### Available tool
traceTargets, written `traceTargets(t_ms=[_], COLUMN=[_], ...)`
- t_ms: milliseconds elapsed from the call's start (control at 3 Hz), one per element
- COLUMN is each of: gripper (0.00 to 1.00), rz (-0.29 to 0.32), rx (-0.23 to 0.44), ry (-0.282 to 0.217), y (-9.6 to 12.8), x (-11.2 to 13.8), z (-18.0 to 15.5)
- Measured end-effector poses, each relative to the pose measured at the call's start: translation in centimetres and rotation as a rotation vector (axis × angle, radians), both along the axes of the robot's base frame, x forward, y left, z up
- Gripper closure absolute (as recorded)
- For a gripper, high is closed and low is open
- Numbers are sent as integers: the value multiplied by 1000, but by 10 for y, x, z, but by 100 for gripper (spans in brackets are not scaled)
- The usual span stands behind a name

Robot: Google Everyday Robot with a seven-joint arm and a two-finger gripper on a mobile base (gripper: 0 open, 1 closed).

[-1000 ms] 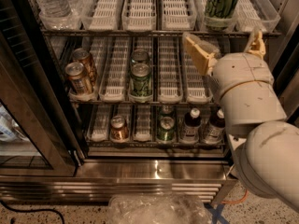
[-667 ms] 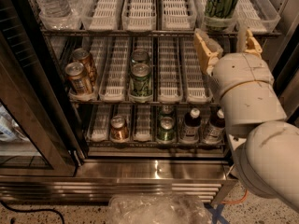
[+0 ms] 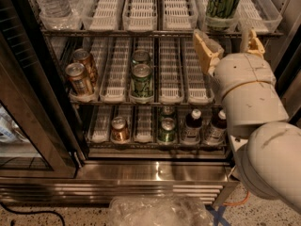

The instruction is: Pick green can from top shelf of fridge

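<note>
The green can (image 3: 224, 3) is tall, slim and dark green with pale streaky markings. It stands at the front of a translucent lane tray on the top shelf (image 3: 141, 13) of the fridge (image 3: 155, 171), at the upper right; its top is cut off by the frame edge. My gripper (image 3: 229, 45) is open just below and in front of the can. Its two tan fingers (image 3: 206, 51) point up at the front edge of the top shelf. The white arm fills the right side and hides part of the shelves.
Clear water bottles (image 3: 54, 1) stand at the top shelf's left. The middle rack holds brown cans (image 3: 81, 74) and shorter green cans (image 3: 141, 76). The bottom rack holds cans and dark bottles (image 3: 192, 126). The open glass door (image 3: 28, 102) is at the left. A plastic bag (image 3: 160, 211) lies on the floor.
My gripper has closed a little, staying just under the top shelf's front edge below the green can.
</note>
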State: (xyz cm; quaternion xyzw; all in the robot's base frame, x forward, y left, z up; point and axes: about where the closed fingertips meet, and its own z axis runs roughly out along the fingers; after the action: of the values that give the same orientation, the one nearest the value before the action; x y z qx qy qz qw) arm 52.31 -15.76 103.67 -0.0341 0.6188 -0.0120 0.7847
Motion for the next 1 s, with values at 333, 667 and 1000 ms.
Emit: traceTargets(t_ms=[333,667,1000], gripper=[35,38,33], rz=[0,2,-8], rx=[4,-1,2], ry=[-5,-16,-30], y=[-1,-4,-8], x=[5,3,2], z=[3,3,6])
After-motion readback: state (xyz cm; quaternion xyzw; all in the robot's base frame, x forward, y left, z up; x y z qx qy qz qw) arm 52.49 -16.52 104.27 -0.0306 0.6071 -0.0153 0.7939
